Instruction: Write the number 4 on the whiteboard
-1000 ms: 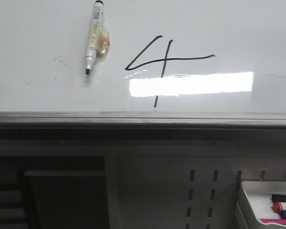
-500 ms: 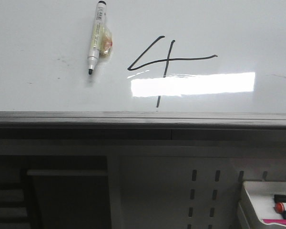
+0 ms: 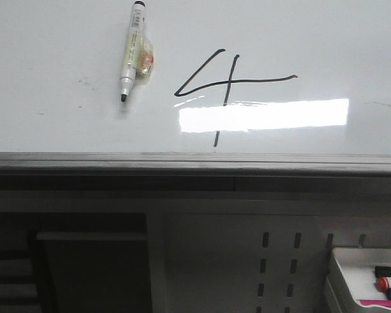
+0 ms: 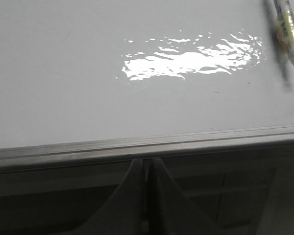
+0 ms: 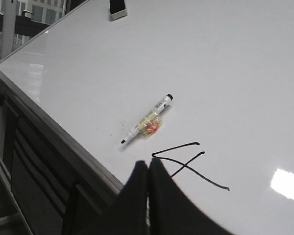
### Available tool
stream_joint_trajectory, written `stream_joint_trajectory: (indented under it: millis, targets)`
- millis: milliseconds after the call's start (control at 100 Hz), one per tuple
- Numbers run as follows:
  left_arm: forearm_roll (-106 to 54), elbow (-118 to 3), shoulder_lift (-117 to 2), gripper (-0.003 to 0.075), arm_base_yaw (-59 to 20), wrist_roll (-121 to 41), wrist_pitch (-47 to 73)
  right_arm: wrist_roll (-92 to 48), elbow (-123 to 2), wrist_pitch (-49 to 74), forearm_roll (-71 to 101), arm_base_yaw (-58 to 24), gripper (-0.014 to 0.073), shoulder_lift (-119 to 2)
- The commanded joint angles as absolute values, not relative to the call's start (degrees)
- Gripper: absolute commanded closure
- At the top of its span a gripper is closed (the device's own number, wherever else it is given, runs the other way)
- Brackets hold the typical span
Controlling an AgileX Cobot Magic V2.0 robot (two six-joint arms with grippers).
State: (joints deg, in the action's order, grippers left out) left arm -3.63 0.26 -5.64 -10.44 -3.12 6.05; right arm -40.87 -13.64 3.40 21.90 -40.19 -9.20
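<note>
The number 4 (image 3: 229, 81) stands in thin black lines on the whiteboard (image 3: 326, 39), above a bright glare; the right wrist view shows the number 4 (image 5: 186, 161) too. An uncapped marker (image 3: 131, 49) with a yellowish wrap lies loose on the board left of the digit, also visible as the marker (image 5: 147, 120) and the marker (image 4: 289, 36). My left gripper (image 4: 147, 162) is shut and empty, below the board's grey edge (image 4: 137, 144). My right gripper (image 5: 148, 165) is shut and empty, near the board's edge beside the digit. Neither gripper shows in the front view.
A small white tray (image 3: 365, 280) with markers sits low at the right under the board. A dark eraser (image 5: 118, 7) rests at the far end of the whiteboard. A perforated panel (image 3: 274, 261) lies below the board's edge.
The front view shifted slightly between one second and half a second ago; since then nothing has moved. The marker lies still beside the digit.
</note>
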Motion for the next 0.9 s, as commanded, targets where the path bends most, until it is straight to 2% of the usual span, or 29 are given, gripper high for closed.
stream_joint_trajectory:
  millis: [0, 370, 610, 890]
  targets:
    - [-2.1, 1.6, -4.6, 0.0741, -10.1, 0.0, 1.1, -40.9, -15.2, -1.0, 22.2, -39.8, 0.0658, -9.8]
    - [-2.6, 2.2, -2.3, 0.0741, -10.1, 0.0, 13.2, -40.9, -15.2, -1.0, 22.2, -39.8, 0.0658, -9.8]
    - [-8.8, 2.2, -2.3, 0.0741, -10.1, 0.0, 17.3, -40.9, -15.2, -1.0, 22.2, -39.8, 0.0658, -9.8]
    - [-8.9, 2.2, -2.3, 0.0741, -10.1, 0.0, 17.3, -40.9, -15.2, -1.0, 22.2, -39.8, 0.0658, -9.8]
